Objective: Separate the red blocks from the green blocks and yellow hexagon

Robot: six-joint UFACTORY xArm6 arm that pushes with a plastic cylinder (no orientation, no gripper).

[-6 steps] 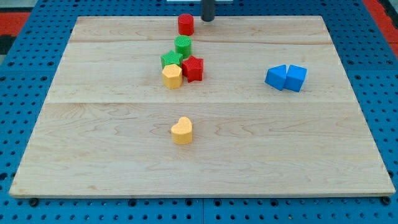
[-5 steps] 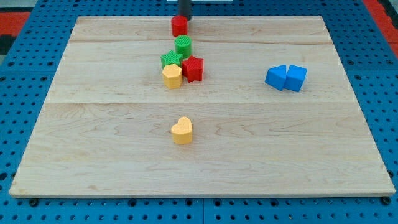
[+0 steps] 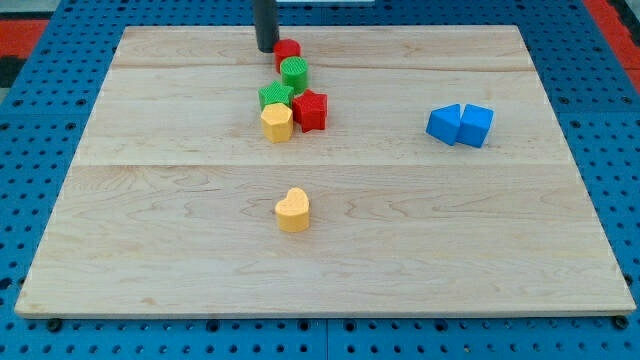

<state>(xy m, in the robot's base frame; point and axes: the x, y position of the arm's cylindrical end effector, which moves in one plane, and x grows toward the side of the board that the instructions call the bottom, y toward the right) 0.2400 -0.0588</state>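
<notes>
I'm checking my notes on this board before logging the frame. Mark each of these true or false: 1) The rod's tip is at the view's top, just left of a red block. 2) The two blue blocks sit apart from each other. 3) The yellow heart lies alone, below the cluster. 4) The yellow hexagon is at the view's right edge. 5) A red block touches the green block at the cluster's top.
1) True: my tip is just left of the upper red block.
2) False: the blue blocks touch, side by side.
3) True: the yellow heart lies alone.
4) False: the yellow hexagon is in the cluster, beside the red star-like block.
5) True: it meets the round green block.
</notes>
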